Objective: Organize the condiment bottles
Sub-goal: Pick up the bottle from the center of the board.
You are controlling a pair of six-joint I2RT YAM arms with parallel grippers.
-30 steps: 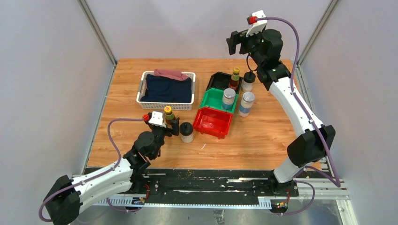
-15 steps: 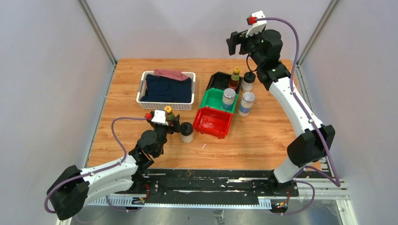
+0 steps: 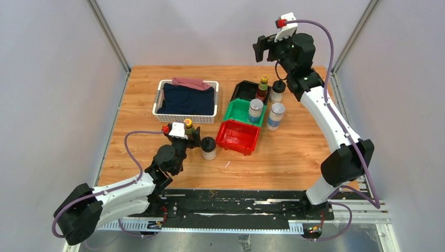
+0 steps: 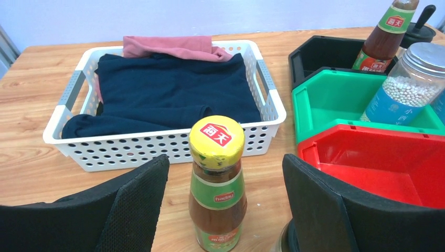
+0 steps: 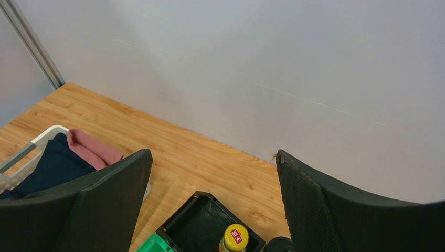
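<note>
Straddling the slim dark yellow-capped sauce bottle, left gripper hangs unclenched — bottle upright, centred between the jaws, untouched — right gripper far off, released, empty.

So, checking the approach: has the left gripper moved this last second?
Yes: the left gripper has edged forward toward the white basket, now flanking the yellow-capped sauce bottle.

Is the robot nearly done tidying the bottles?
No. One sauce bottle seems to stand in the black bin and one shaker in the green bin. The left hand is open around a second sauce bottle, not gripping yet. The near jar, far jar and second shaker stand outside the bins.
</note>
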